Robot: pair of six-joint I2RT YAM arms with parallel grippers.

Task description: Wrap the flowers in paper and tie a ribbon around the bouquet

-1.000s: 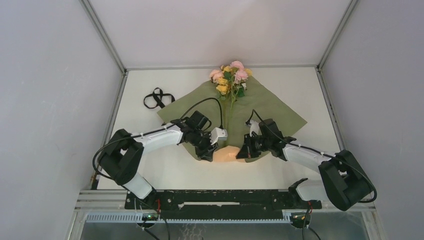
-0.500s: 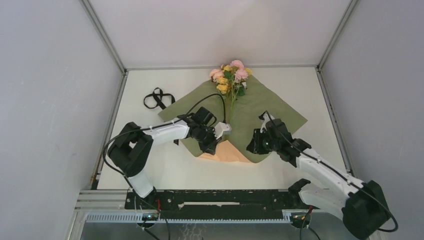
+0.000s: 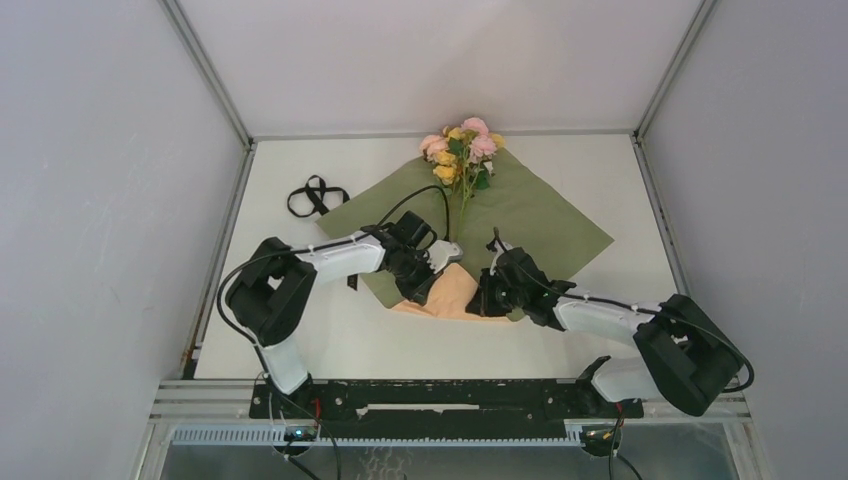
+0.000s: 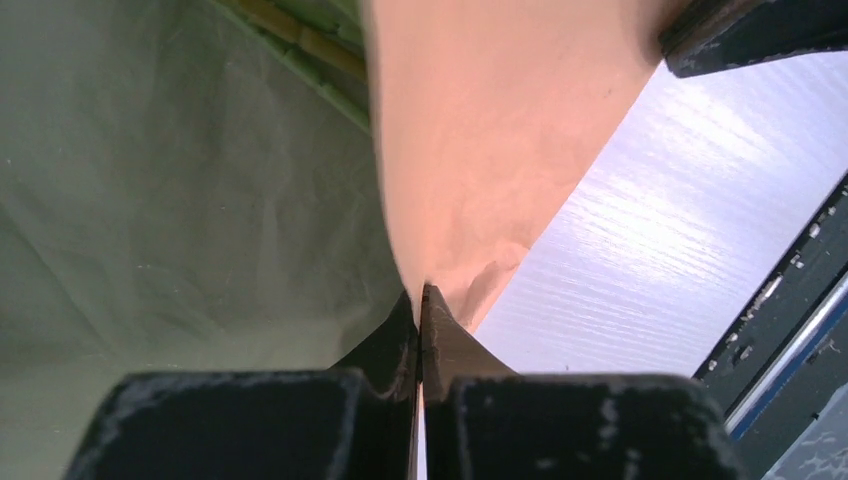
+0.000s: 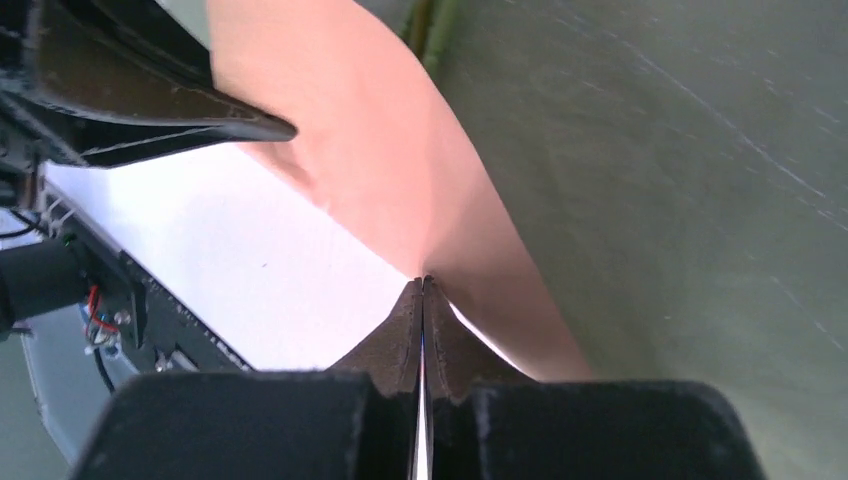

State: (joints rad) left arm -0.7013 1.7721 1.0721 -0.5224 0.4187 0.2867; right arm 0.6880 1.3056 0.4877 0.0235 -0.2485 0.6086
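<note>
Paper (image 3: 540, 215), large and thin, olive green face up, spread as a diamond across the middle of the table (image 3: 330, 345). Lies mostly flat, with faint creases on the green side. Near corner turned over toward the centre, peach-orange underside showing there as a small curved flap (image 3: 455, 297) lifted off the surface. Flowers (image 3: 460, 155) on top of the sheet along its midline: pink, yellow and white blooms bunched at the far corner and reaching just past the edge, thin green stems running back toward the flap. Ribbon (image 3: 317, 196), black and narrow, in a loose crossed loop on bare table close beside the sheet's left corner; touching it or not, cannot tell. Left jaws together, clamped on the flap's left edge, the orange sheet rising straight out from between the tips in the left wrist view. Right jaws together as well, pressing on the flap's near folded edge, the tips of the left arm's black fingers (image 5: 200, 120) in sight close by. Table white, smooth, faintly grained in the wrist views. Pale grey walls (image 3: 100, 200) to left, right and rear, joined by slim metal posts (image 3: 205, 70) at the corners. Black rail (image 3: 450, 396) along the near edge, carrying both arm bases.
</note>
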